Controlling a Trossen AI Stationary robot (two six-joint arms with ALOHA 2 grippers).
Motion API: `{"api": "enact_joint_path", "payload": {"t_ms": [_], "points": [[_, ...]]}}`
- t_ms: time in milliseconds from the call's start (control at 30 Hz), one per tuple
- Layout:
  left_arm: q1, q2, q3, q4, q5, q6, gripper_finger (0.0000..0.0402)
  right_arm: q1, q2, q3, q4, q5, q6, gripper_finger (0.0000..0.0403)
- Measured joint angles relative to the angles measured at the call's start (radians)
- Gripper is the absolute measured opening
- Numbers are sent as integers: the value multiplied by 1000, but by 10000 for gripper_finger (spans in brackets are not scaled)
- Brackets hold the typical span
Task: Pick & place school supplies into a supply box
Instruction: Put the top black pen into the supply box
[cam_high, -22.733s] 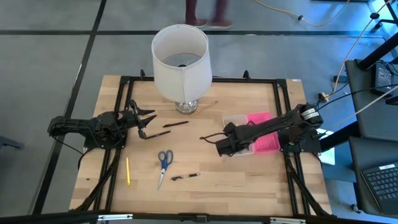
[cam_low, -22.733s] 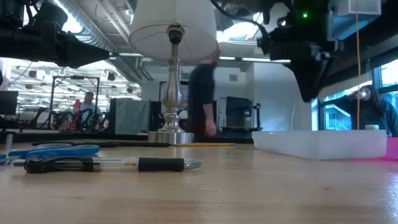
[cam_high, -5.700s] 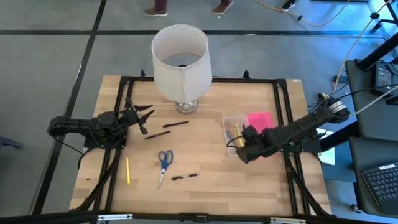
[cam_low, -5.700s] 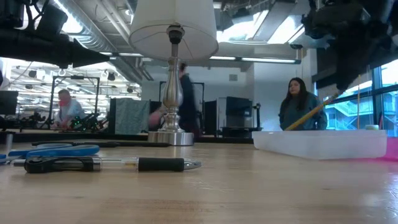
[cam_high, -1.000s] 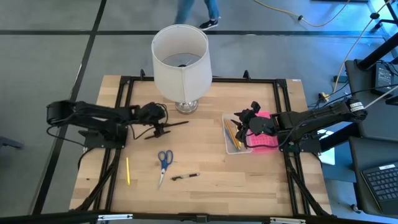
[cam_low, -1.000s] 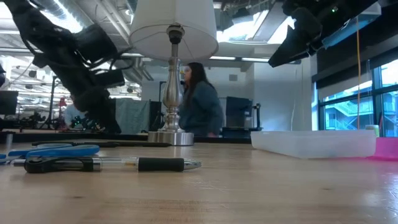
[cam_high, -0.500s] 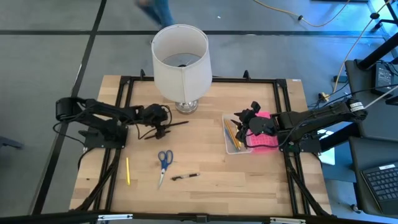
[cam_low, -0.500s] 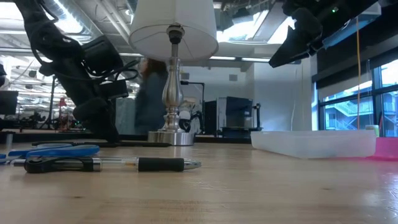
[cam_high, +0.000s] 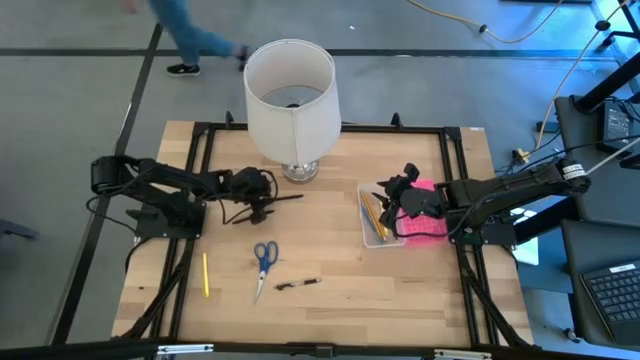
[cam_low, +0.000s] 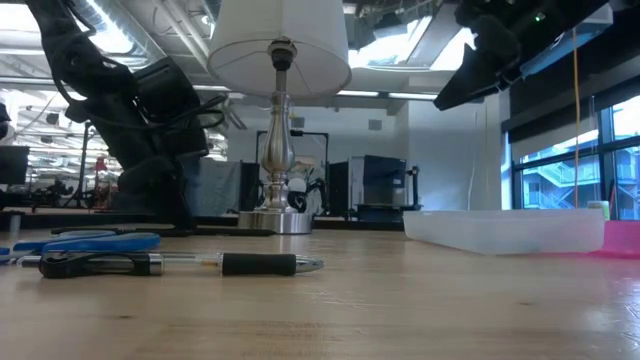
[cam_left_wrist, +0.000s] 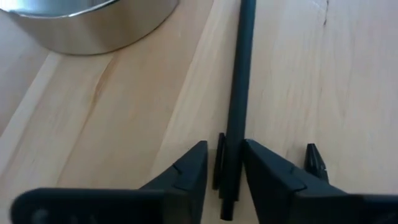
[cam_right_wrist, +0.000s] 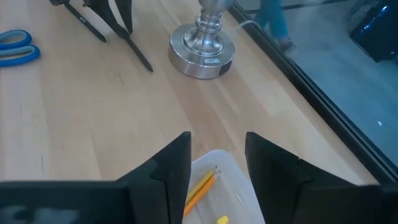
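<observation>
We see the left gripper closing on a dark pen lying between its fingers, its long axis running straight ahead of them.

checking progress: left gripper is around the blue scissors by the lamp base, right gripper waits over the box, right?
Not the scissors. The left wrist view shows the left gripper closing around a black pen; the blue scissors lie untouched. The right gripper does wait over the box.
</observation>
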Motion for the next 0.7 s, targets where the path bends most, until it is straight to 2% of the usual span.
{"api": "enact_joint_path", "payload": {"t_ms": [300, 533, 700], "points": [[-42, 1, -4, 44, -7, 20, 38, 1, 0, 0, -8, 0, 6, 155], [-72, 1, -5, 87, 7, 14, 39, 1, 0, 0, 2, -14, 4, 155], [-106, 4, 16, 89, 30, -24, 38, 1, 0, 0, 33, -119, -53, 155]]}}
